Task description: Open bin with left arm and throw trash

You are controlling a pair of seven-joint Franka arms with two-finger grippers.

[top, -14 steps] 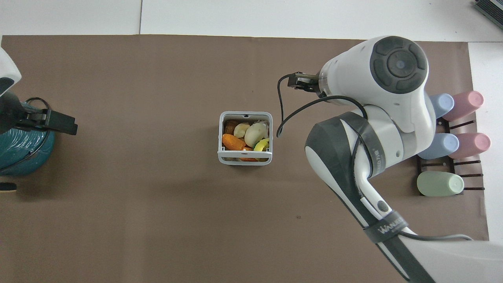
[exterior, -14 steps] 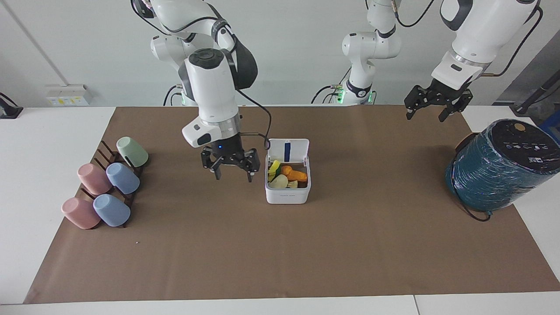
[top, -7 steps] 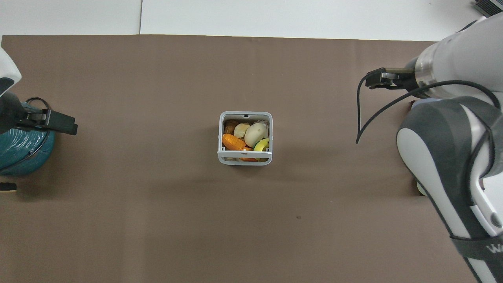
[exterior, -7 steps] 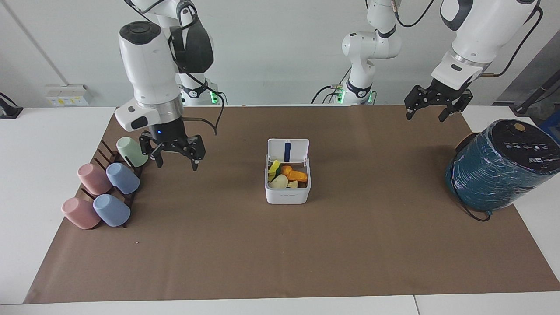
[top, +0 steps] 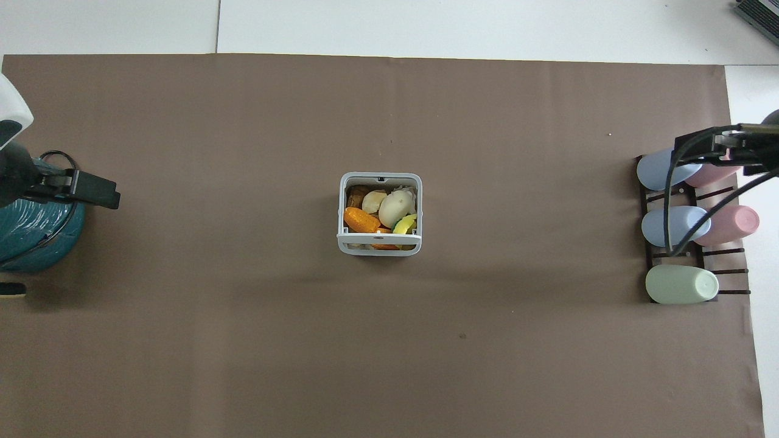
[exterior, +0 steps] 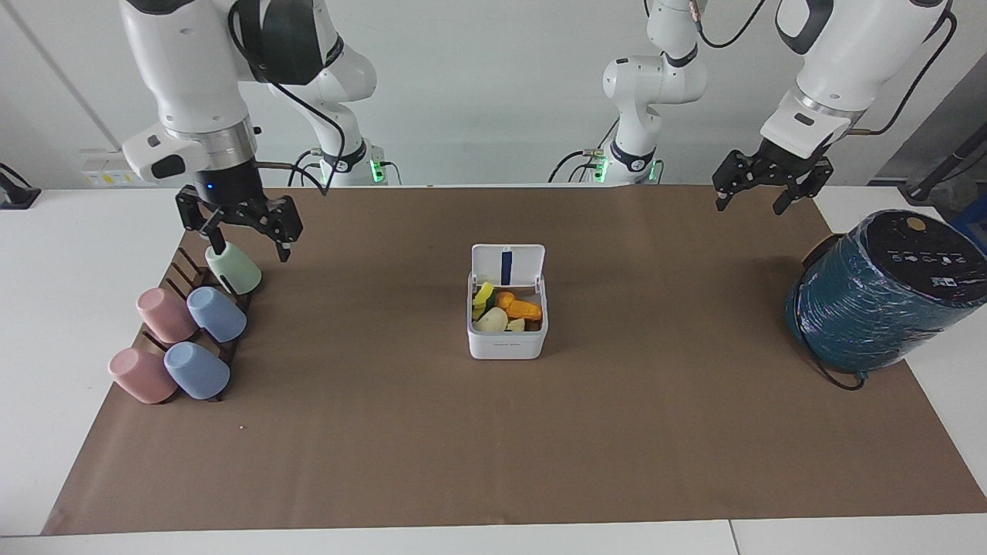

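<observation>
The white bin [exterior: 507, 343] stands mid-mat with its lid [exterior: 507, 264] raised upright on the side nearer the robots. Inside lie the orange lump [exterior: 525, 310], the cream lump [exterior: 493, 320] and the yellow lump [exterior: 483, 293]. The overhead view shows the bin's rim [top: 341, 213] and the orange [top: 360, 219], cream [top: 395, 205] and yellow [top: 405, 225] lumps. My right gripper [exterior: 251, 251] is open and empty, raised over the cup rack. My left gripper [exterior: 749, 206] is open and empty, raised over the mat beside the teal cylinder, waiting.
A big teal wrapped cylinder [exterior: 879, 293] lies at the left arm's end of the table. A dark rack with several pastel cups [exterior: 189, 331] sits at the right arm's end. Brown paper [exterior: 493, 447] covers the table.
My right gripper has moved away from beside the bin toward the right arm's end, rising to over the cup rack. The left arm, bin and trash have not moved.
</observation>
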